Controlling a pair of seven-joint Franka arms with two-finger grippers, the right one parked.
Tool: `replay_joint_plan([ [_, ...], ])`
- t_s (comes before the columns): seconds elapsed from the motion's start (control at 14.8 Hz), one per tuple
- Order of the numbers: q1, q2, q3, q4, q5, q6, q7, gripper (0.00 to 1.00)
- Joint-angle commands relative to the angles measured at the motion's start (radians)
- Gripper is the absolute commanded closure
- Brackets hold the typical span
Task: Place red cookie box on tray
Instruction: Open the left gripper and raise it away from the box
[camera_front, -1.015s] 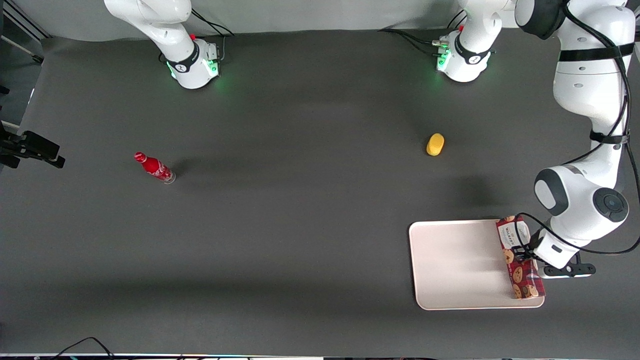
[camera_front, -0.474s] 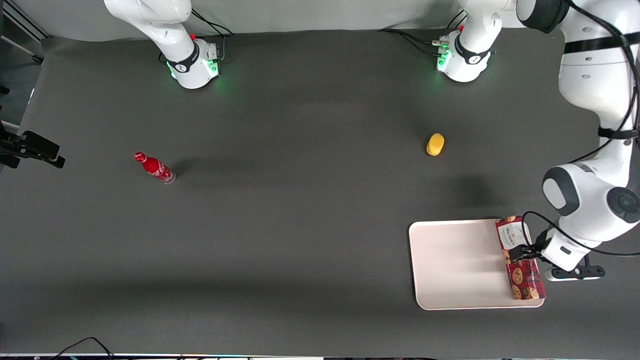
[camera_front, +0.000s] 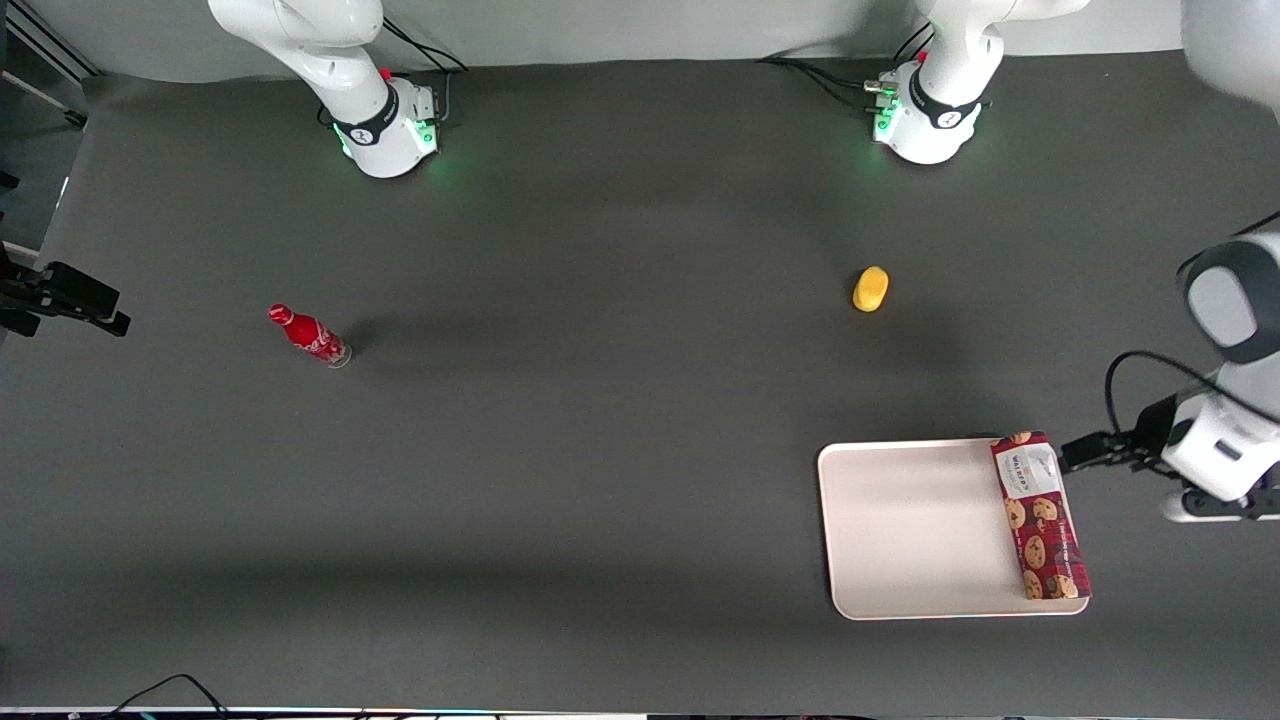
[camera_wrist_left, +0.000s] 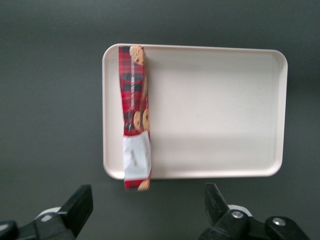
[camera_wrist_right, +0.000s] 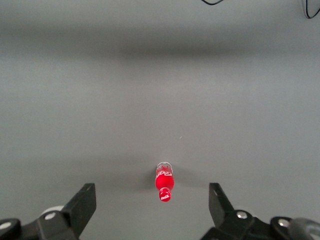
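The red cookie box (camera_front: 1040, 515) stands on its long narrow side on the tray (camera_front: 920, 530), along the tray's short side toward the working arm's end of the table, its ends reaching the rim. My left gripper (camera_front: 1075, 452) hangs beside that end of the tray, raised above the table and apart from the box. In the left wrist view the box (camera_wrist_left: 135, 115) and the cream tray (camera_wrist_left: 215, 110) lie well below the gripper (camera_wrist_left: 146, 196), which is open with nothing between its fingers.
A yellow oval object (camera_front: 871, 288) lies on the dark table farther from the front camera than the tray. A small red cola bottle (camera_front: 310, 336) stands toward the parked arm's end. Both arm bases (camera_front: 925, 120) sit at the table's back edge.
The gripper has let go of the cookie box, lifted, and drawn away from the tray toward the working arm's end. The box stays where it was on the tray.
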Motion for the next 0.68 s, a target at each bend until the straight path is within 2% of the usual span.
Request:
replay_joint_plan([
  [0.0, -0.047, -0.184, 0.005, -0.029, 0.114, -0.201, -0.099, 0.00],
  [0.34, -0.078, -0.400, -0.020, -0.028, 0.142, -0.369, -0.098, 0.00],
  [0.61, -0.078, -0.450, -0.038, -0.016, 0.154, -0.412, -0.092, 0.00],
])
